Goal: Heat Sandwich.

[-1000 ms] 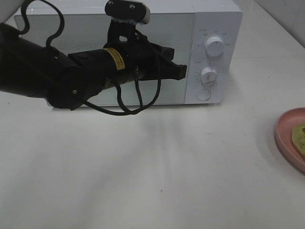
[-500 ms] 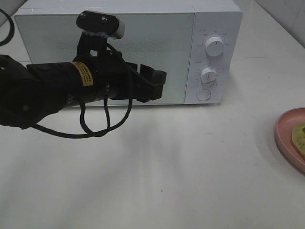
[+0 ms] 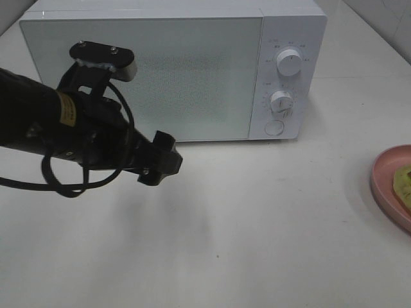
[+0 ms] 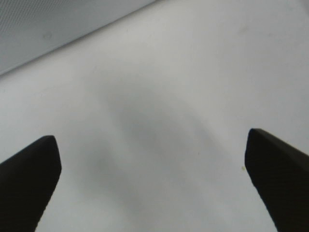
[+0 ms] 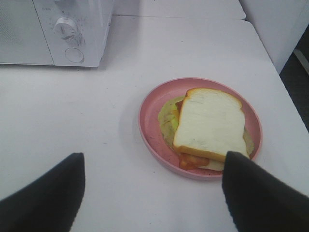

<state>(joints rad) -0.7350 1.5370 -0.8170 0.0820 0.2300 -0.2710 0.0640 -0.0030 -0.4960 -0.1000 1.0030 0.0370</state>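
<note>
**Door shut, sandwich waiting: where this could slip**

The microwave is filling the upper half of the high view, and its door is looking closed, flush with the control panel. The left gripper is hanging at centre left of that view, just in front of the door's lower edge; its fingers are standing spread with only bare table between them in the left wrist view, pinching nothing.

The sandwich is lying on the plate at centre right of the right wrist view, and only a sliver of it is peeking in at the right edge of the high view, well apart from the microwave. The right gripper is hovering near the plate with fingers spread wide, holding nothing.

Risks, as I am judging them:
- If the door is not really open, carrying the plate over would be ramming it into the glass.
- The top slice is sitting loose and slightly askew on its filling; a tilted lift by the rim would be sliding it off.
- The plate's rim is shallow and smooth, so a shallow pinch may be slipping.
- The left arm is standing before the door, so both arms may be crowding the same space.
</note>
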